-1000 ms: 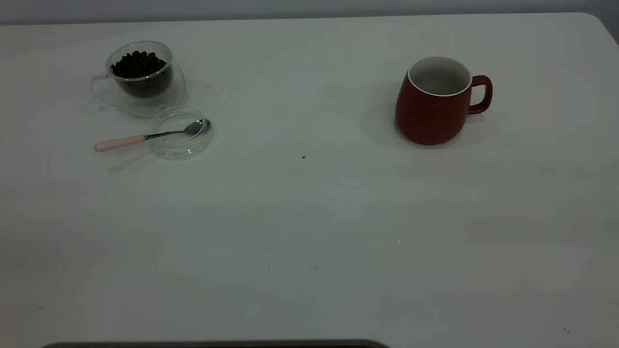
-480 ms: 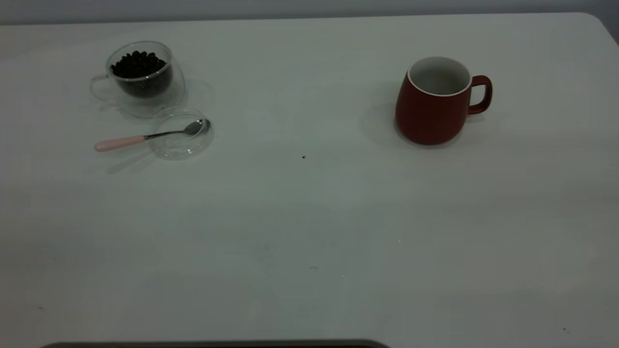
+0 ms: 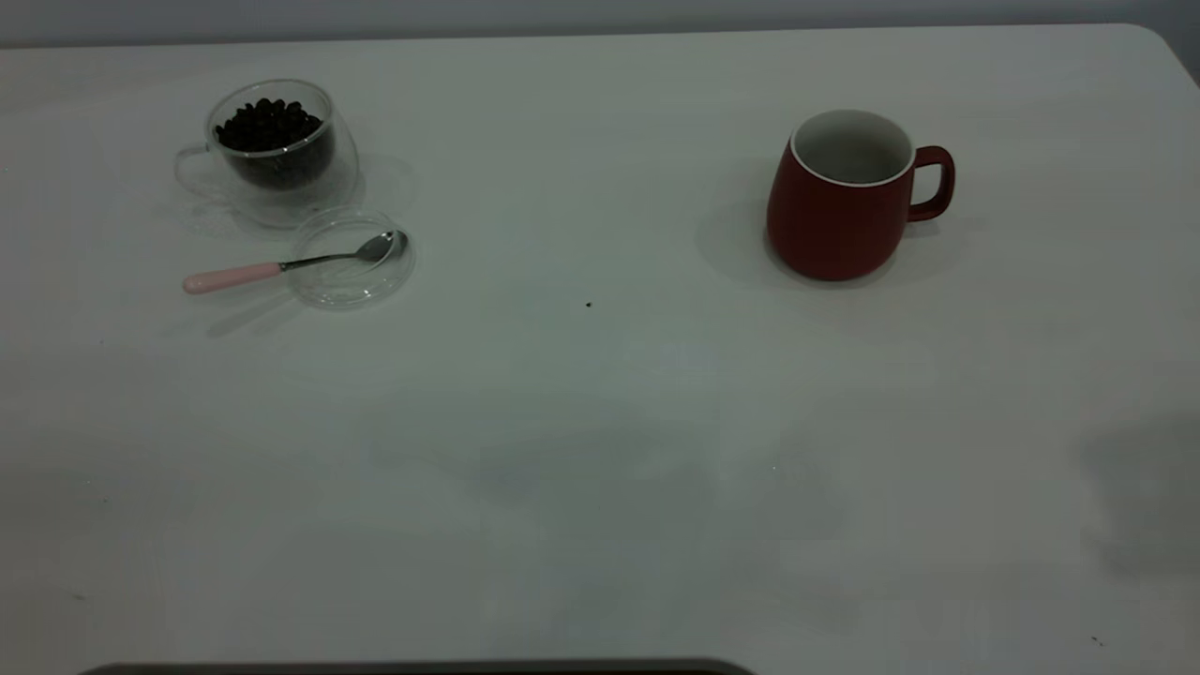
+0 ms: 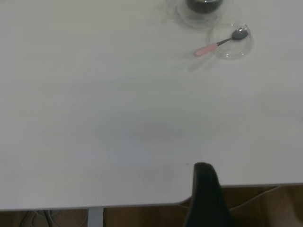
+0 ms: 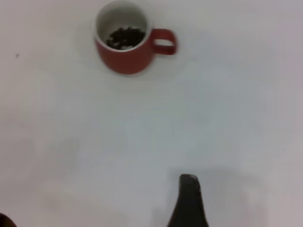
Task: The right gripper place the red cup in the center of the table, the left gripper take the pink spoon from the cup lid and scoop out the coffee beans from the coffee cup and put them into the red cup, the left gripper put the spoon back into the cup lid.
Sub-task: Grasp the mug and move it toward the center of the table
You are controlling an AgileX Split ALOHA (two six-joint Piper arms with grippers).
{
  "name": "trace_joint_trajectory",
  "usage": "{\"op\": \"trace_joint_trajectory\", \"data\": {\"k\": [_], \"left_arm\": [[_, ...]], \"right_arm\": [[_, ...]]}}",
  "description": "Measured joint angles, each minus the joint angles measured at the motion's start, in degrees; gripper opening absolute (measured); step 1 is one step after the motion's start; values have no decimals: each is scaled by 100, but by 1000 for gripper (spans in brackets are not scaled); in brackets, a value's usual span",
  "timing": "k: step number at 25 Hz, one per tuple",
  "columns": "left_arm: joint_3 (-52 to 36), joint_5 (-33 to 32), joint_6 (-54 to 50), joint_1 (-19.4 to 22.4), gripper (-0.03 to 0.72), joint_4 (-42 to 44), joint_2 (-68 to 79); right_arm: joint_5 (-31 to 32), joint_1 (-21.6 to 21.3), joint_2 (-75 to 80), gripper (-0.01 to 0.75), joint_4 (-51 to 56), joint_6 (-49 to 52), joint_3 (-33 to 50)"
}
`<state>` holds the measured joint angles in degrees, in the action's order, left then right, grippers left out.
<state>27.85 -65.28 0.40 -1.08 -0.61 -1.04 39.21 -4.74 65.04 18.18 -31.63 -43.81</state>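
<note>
The red cup (image 3: pixel 839 206) stands upright at the table's (image 3: pixel 600 422) far right, handle to the right. In the right wrist view the red cup (image 5: pixel 124 47) holds a few dark beans (image 5: pixel 124 37). The clear coffee cup (image 3: pixel 272 155) with coffee beans (image 3: pixel 267 124) stands at the far left. In front of it lies the cup lid (image 3: pixel 352 258), with the pink spoon (image 3: pixel 281 265) resting bowl-in, handle pointing left. Neither gripper shows in the exterior view. The left gripper (image 4: pixel 206 198) hangs over the table's near edge, far from the spoon (image 4: pixel 218 43). The right gripper (image 5: pixel 188 201) is well short of the red cup.
A tiny dark speck (image 3: pixel 589 304) lies near the table's middle. A soft shadow (image 3: pixel 1144 497) falls on the front right of the table. The table's near edge and the floor below show in the left wrist view (image 4: pixel 142 215).
A shadow has appeared on the front right of the table. The cups, lid and spoon have not moved.
</note>
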Motion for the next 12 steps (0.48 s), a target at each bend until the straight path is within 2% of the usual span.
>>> {"op": "trace_joint_trajectory", "data": {"k": [6, 12], "left_arm": [[0, 0, 0, 0, 558, 0, 0], [0, 0, 0, 0, 558, 0, 0]], "right_arm": [[-1190, 0, 1700, 655, 891, -2126, -84], [-1456, 142, 3123, 641, 1333, -3671, -860]]}}
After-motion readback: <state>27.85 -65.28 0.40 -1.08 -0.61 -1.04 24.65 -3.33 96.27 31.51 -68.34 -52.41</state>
